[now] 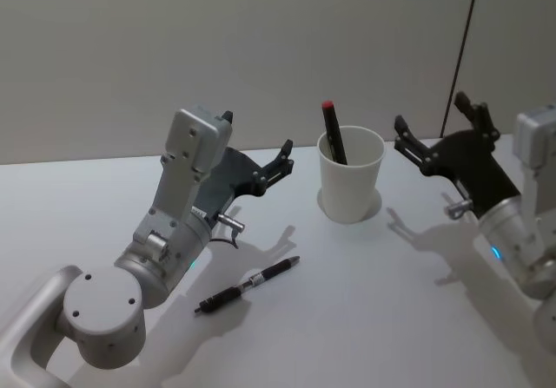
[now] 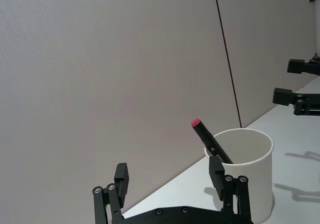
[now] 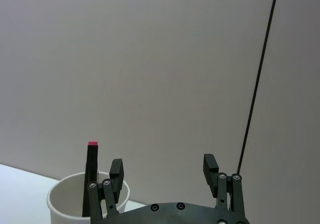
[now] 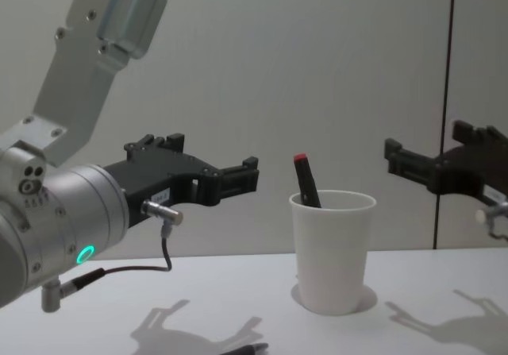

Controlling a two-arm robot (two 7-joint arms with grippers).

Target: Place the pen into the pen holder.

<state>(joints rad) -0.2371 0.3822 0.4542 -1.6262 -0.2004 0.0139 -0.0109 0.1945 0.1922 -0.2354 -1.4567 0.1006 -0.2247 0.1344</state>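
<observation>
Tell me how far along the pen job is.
Done: one red-tipped pen stands in the white cup. In hand: nothing; the left pincer and right pincer are open and empty, raised either side of the cup. Remaining: the black pen lying on the table must be picked up and dropped in.

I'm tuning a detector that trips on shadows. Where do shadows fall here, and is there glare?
Head view: soft, even light; the open left gripper and open right gripper throw pale grey shadows on the table, the left one's close to the lying pen. Chest view: finger-shaped shadows on both sides of the pen holder. Neither view shows glare.
</observation>
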